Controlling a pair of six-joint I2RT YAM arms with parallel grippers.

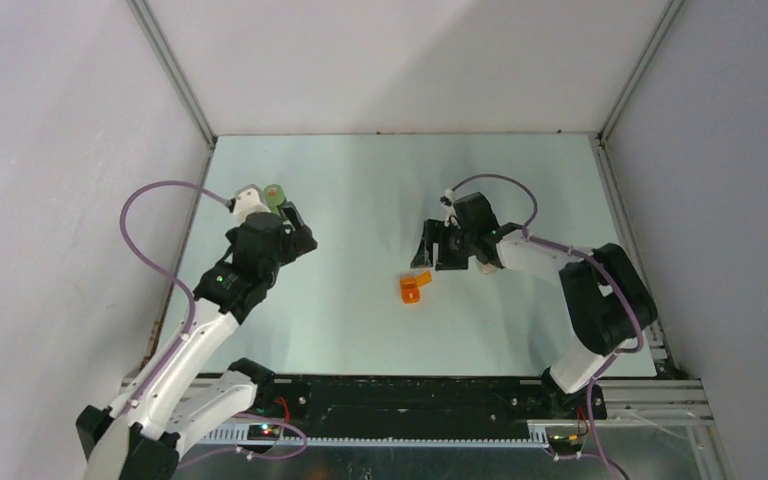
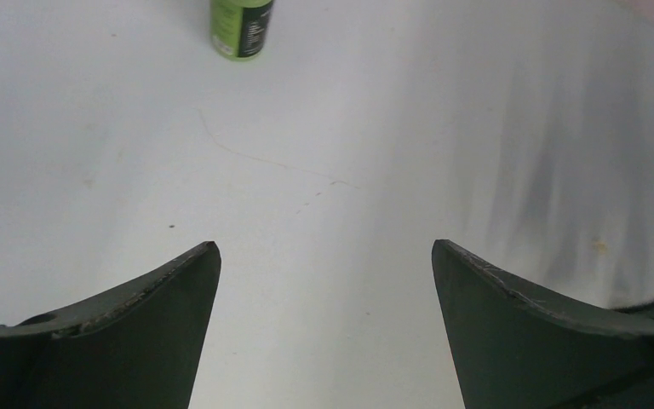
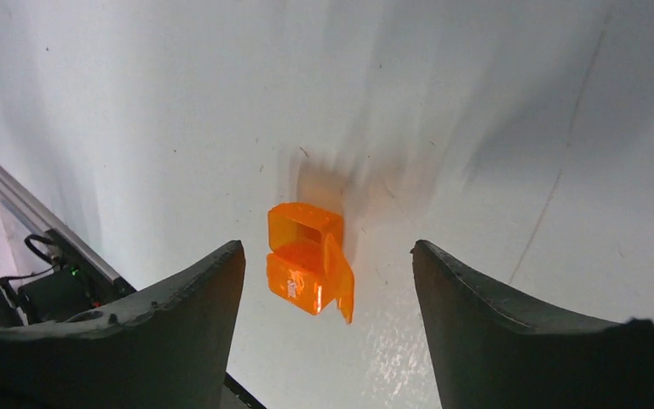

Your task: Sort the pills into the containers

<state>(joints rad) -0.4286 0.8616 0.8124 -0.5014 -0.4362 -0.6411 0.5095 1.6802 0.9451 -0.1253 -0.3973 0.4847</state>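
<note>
**Operator:** State the position of the translucent orange plastic box with two recesses (image 3: 306, 268).

**Technician:** It lies on the pale table (image 1: 360, 200), right of centre on the near half, its thin flap standing open. One face carries a pale marking that is too blurred to read.

**Operator:** State of the right gripper (image 3: 328, 245)?

**Technician:** Jaws spread and holding nothing. Seen from the wrist, the box sits between the fingers and touches neither.

**Operator:** State of the left gripper (image 2: 324, 247)?

**Technician:** Jaws wide apart, with bare table between them.

**Operator:** And the green cylindrical bottle with the dark label (image 2: 241, 27)?

**Technician:** It is beyond the left fingertips, at the far left of the table. The label's print is too small to read.
</note>
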